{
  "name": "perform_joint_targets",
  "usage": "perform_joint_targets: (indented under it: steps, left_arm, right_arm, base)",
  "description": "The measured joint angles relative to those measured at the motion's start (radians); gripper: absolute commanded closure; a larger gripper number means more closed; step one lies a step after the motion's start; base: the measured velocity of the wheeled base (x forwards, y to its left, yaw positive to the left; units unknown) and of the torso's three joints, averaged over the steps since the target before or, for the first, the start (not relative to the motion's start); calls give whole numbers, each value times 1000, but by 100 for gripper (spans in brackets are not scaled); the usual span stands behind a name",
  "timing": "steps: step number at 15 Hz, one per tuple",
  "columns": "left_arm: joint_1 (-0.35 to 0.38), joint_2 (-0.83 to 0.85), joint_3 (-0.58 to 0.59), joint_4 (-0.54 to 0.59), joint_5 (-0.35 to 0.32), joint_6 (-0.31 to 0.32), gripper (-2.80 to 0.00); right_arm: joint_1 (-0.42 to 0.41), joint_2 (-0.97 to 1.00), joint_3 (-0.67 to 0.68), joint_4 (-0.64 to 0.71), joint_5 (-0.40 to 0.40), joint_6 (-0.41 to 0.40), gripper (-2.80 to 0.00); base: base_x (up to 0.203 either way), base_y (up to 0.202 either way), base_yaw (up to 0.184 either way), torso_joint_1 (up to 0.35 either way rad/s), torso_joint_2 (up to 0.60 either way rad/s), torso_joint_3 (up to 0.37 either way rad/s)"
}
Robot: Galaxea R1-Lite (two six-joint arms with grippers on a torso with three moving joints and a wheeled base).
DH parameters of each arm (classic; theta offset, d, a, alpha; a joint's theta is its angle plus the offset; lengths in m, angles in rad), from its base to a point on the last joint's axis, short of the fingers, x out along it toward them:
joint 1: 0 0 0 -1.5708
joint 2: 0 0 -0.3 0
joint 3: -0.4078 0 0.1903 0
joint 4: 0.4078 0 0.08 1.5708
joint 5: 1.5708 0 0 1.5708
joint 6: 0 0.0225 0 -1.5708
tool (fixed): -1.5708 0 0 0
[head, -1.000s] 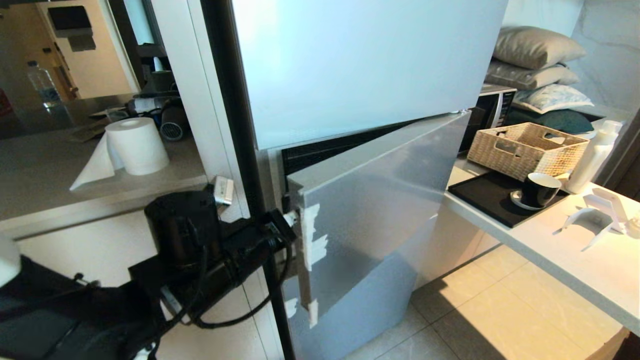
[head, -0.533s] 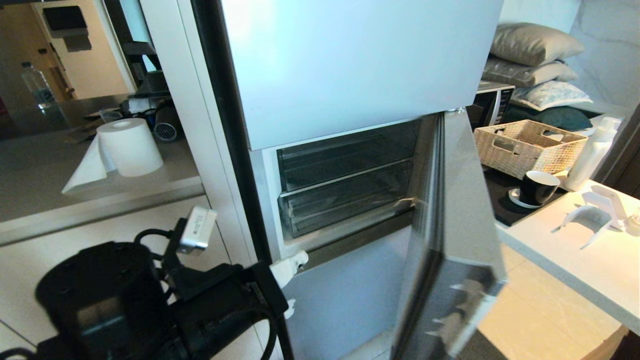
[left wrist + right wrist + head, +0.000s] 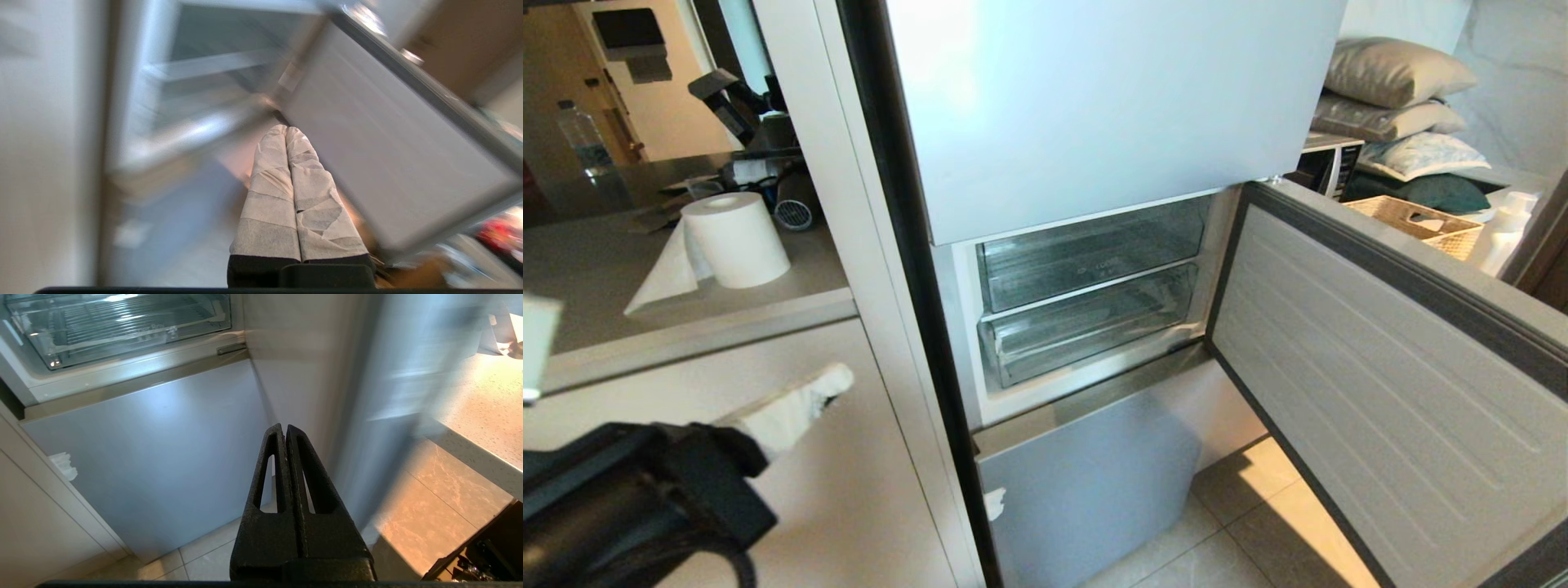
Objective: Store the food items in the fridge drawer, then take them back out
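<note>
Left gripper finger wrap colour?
White tape over black, fingers pressed together; clearest in the left wrist view.

My left wrist view is smeared: the open fridge door (image 3: pixel 392 163) and the drawers (image 3: pixel 212 81) behind it are only blurs. A red smudge (image 3: pixel 496 237) at that view's edge I cannot identify. In my head view the door (image 3: pixel 1380 392) hides most of the table and runs off-frame.

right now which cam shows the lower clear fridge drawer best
The right wrist view: the fridge drawer is sharp, with its ribbed bottom showing. The head view has its whole front, less detailed. The left wrist view shows only a blur.
</note>
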Motion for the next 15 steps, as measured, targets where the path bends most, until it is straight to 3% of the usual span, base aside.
perform_joint_targets:
  steps: [4,7,9,12,15]
  left_arm:
    - [246,-231,-25,228,15,92,0]
    - [531,-315,-12,283,13,188,0]
    - [680,-369,39,302,0,248,0]
    - [737,-464,190,350,-61,319,0]
    - [744,-581,314,452,-219,411,0]
  right_arm:
    - [0,0,0,0,0,0,0]
    - [0,0,0,0,0,0,0]
    - [0,0,0,0,0,0,0]
    - [0,0,0,0,0,-1,0]
    - [0,0,0,0,0,0,0]
  base:
    - [0,0,0,0,0,0]
    - [0,0,0,0,0,0]
    - [0,0,0,0,0,0]
    - [0,0,0,0,0,0]
    - [0,0,0,0,0,0]
